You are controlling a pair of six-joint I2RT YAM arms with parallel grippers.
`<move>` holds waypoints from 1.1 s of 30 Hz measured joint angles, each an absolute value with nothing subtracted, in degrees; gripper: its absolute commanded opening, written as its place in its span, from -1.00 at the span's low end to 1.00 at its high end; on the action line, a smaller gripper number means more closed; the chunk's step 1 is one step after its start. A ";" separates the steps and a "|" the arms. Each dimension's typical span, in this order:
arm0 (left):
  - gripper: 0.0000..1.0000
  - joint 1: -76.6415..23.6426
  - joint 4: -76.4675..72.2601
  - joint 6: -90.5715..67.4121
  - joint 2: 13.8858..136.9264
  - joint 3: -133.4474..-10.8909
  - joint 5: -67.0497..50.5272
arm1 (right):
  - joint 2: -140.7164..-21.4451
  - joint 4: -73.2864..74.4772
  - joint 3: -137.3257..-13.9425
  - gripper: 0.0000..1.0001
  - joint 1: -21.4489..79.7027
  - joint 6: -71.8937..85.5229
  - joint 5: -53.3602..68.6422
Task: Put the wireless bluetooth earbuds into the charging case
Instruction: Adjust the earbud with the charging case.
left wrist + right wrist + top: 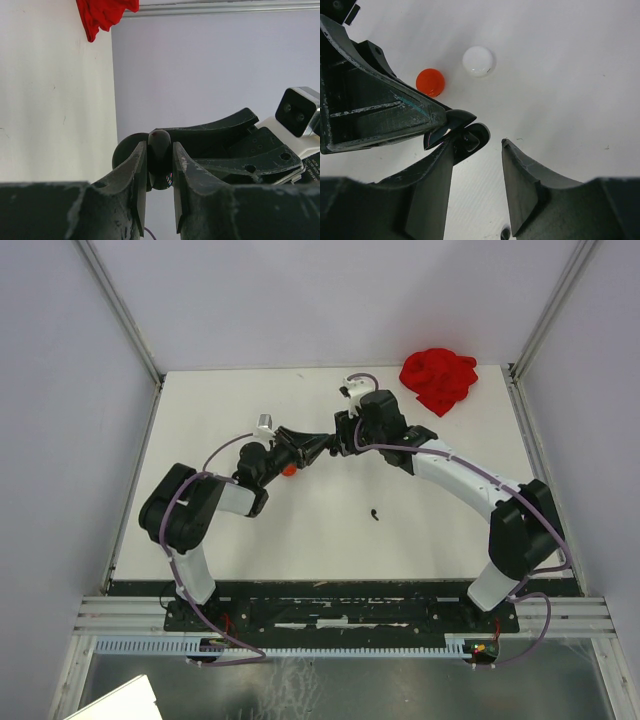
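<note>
My left gripper [159, 150] is shut on a black charging case [160, 159] and holds it above the table. In the right wrist view the case [470, 136] is open like a clamshell. My right gripper [479, 145] is open, and one finger's tip is right against the case's open lid; I cannot tell whether they touch. In the top view the two grippers meet tip to tip, left [320, 445] and right [345, 432]. One black earbud [376, 513] lies on the table nearer the bases; it also shows at the bottom edge of the right wrist view [506, 233]. No white or red earbuds are in view.
A round red disc [430, 82] and a round white disc [479, 61] lie on the table below the grippers; the red disc also shows in the top view [289, 470]. A red crumpled object [438, 380] sits at the back right corner. Walls enclose the table.
</note>
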State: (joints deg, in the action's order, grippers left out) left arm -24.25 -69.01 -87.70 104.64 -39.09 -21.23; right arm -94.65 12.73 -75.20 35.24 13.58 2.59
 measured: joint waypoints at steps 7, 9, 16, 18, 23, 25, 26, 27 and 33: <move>-0.94 -24.25 -68.77 -87.37 105.16 -39.86 -21.58 | -95.02 12.97 -75.64 -0.16 35.24 13.30 2.61; -0.94 -24.27 -68.64 -87.37 105.34 -40.01 -21.61 | -95.22 12.95 -75.85 -0.21 35.24 13.15 2.63; -0.94 -24.51 -68.51 -87.35 105.38 -40.25 -21.61 | -95.55 12.97 -75.96 -0.40 35.24 13.02 2.61; -0.94 -24.51 -68.31 -87.35 105.38 -40.25 -21.63 | -95.55 12.97 -75.96 -0.47 35.24 12.91 2.61; -0.94 -24.51 -67.59 -87.35 105.38 -40.32 -21.63 | -95.55 12.97 -75.96 -0.65 35.24 12.56 2.61; -0.94 -24.51 -67.35 -87.35 105.38 -40.42 -21.63 | -95.55 12.97 -75.96 -0.70 35.24 12.43 2.61; -0.94 -24.51 -67.31 -87.35 105.41 -40.45 -21.63 | -95.55 12.95 -75.96 -0.71 35.24 12.32 2.63; -0.94 -24.51 -67.33 -87.33 105.49 -40.47 -21.63 | -95.55 12.93 -75.96 -0.71 35.24 12.27 2.66; -0.94 -24.51 -67.31 -87.35 107.37 -40.73 -21.61 | -95.35 12.21 -75.75 -0.74 35.18 11.84 2.63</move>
State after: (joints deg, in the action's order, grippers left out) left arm -24.51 -67.31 -87.35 107.37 -40.73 -21.61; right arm -95.35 12.21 -75.75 35.18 11.84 2.63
